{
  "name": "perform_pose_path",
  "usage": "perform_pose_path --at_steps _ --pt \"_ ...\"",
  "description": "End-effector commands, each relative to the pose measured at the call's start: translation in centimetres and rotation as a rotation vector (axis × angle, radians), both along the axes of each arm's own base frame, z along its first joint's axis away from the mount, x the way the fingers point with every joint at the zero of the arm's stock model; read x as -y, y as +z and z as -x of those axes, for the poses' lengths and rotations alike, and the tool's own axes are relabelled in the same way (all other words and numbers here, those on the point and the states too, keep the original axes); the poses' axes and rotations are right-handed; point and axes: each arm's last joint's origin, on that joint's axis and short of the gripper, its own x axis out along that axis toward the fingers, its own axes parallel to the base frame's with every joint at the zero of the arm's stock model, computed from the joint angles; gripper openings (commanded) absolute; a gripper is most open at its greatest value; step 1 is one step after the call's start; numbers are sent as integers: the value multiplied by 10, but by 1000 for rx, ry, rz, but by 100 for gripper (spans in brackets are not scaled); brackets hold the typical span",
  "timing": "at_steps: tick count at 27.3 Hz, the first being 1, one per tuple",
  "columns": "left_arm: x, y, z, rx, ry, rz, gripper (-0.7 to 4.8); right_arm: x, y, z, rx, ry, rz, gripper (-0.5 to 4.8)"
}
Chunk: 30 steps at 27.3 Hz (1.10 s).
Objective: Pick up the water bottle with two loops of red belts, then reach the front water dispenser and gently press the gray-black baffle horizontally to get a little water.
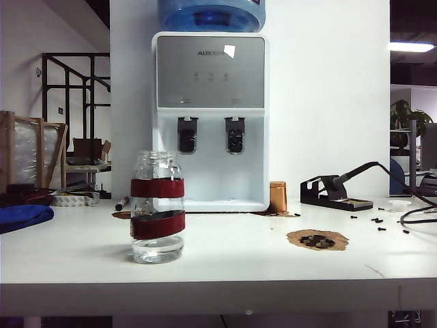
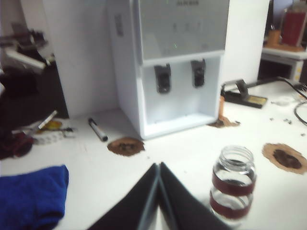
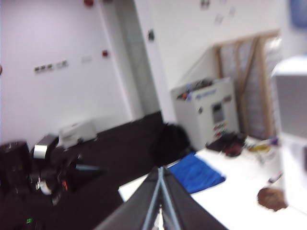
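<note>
1. Standing at the back of the table (image 1: pixel 225 270), the water dispenser (image 1: pixel 210 119) lies well beyond both pairs of fingers, its two dark tap paddles facing them.
2. Water bottle (image 2: pixel 233 185): upright, long axis vertical, untouched, near the left gripper (image 2: pixel 159 168) and off to one side of its tips.
3. Left gripper: fingers pressed together, holding nothing; judged the nearer arm for the pick.
4. Right gripper (image 3: pixel 159 173): fingers likewise closed and empty, pointed away toward the blue cloth (image 3: pixel 195 173); bottle absent from its view.
</note>
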Motion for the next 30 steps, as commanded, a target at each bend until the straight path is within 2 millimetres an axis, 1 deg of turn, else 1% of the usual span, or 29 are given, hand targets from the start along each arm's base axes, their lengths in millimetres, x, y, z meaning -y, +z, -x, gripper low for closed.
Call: perform_pose_path --at_steps 1,4,6,7,8,10,11,12,13,14,15,16,17,18,19,20,21,22,26,28,30 --pt "0 9 3 -19 -13 -2 -5 -35 -14 -7 55 -101 125 -2" --pt "2 16 8 -33 -60 2 -5 -61 -25 -8 124 -219 264 -2" --pt "2 20 13 -60 -90 5 -5 -72 -28 -7 148 -288 308 -2" --pt "3 24 18 -85 -121 10 -5 -80 -30 -8 146 -368 324 -2" --pt "4 27 20 -90 -144 13 -5 -82 -32 -10 138 -435 340 -2" --pt "4 31 23 -94 -148 12 -5 -84 -38 -14 114 -508 367 -1" --pt "4 33 26 -102 -148 12 -5 -86 -42 -16 92 -515 370 -1" --pt "4 37 30 -120 -150 13 -5 -88 -50 -19 52 -520 335 7" --pt "4 38 32 -126 -156 11 -5 -89 -55 -19 51 -520 317 12" --pt "4 40 35 -127 -175 -9 -5 -90 -65 -19 74 -481 280 44" --pt "4 41 37 -129 -178 -27 -5 -91 -72 -18 80 -455 249 44" --pt "4 41 41 -146 -185 -64 -5 -91 -85 -15 75 -423 183 58" --pt "4 40 42 -160 -188 -71 -5 -90 -93 -13 61 -421 154 83" --pt "4 39 43 -181 -189 -72 -5 -88 -106 -10 32 -414 139 229" --pt "4 39 43 -180 -188 -72 -5 -87 -113 -9 14 -389 135 363" --pt "4 40 44 -189 -191 -72 -5 -86 -125 -6 -31 -363 118 479" --pt "5 39 45 -192 -205 -69 -5 -86 -131 -4 -52 -325 121 479" --pt "5 39 45 -199 -212 -66 -5 -85 -143 0 -53 -268 161 479" --pt "5 43 51 -202 -221 -93 -5 -83 -163 8 13 -149 239 479" --pt "5 47 57 -204 -243 -113 -5 -81 -176 11 44 -116 305 479" --pt "5 51 60 -193 -243 -120 -5 -83 -187 9 9 -94 339 479"
